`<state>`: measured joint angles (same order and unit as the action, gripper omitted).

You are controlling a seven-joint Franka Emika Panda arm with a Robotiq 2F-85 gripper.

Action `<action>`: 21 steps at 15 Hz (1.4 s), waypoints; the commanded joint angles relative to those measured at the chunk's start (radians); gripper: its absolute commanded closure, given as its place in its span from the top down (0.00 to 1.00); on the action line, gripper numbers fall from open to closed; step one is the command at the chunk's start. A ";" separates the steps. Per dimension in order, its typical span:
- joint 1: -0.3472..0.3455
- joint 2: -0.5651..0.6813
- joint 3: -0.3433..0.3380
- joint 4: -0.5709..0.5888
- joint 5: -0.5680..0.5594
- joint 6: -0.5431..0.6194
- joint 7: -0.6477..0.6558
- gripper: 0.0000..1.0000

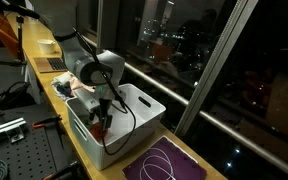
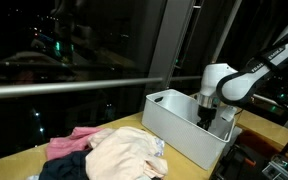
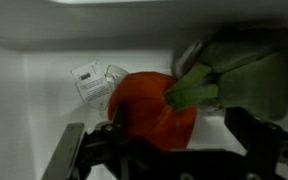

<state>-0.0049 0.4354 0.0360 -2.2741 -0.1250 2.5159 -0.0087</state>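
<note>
My gripper is lowered into a white bin, which both exterior views show. In the wrist view its two dark fingers stand wide apart. Between them lies a red-orange soft item with a green strip on it. The item is close to one finger, and a gap shows on the other side. A grey-green cloth lies just beyond it, and a clear plastic piece rests on the bin floor. In the exterior views the gripper is partly hidden by the bin wall.
A pile of clothes lies on the wooden table beside the bin: cream, pink and dark. A purple mat with a white cord lies in front of the bin. A dark window with a rail runs along the table.
</note>
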 commanded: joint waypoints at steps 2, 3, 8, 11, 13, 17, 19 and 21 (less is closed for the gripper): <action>-0.007 0.038 0.002 0.009 0.031 0.031 -0.044 0.65; -0.009 0.036 0.003 0.010 0.033 0.030 -0.048 0.58; -0.022 0.000 0.005 0.009 0.043 0.009 -0.063 0.21; -0.032 -0.060 0.012 -0.013 0.070 -0.006 -0.079 0.02; -0.028 -0.136 0.014 -0.036 0.085 -0.023 -0.084 0.05; 0.012 -0.316 0.003 -0.047 0.047 -0.103 -0.053 0.04; 0.036 -0.401 0.010 -0.026 0.028 -0.172 -0.031 0.04; 0.063 -0.470 0.028 0.006 0.011 -0.249 -0.008 0.04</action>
<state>0.0229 0.0855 0.0447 -2.2801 -0.0827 2.3700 -0.0555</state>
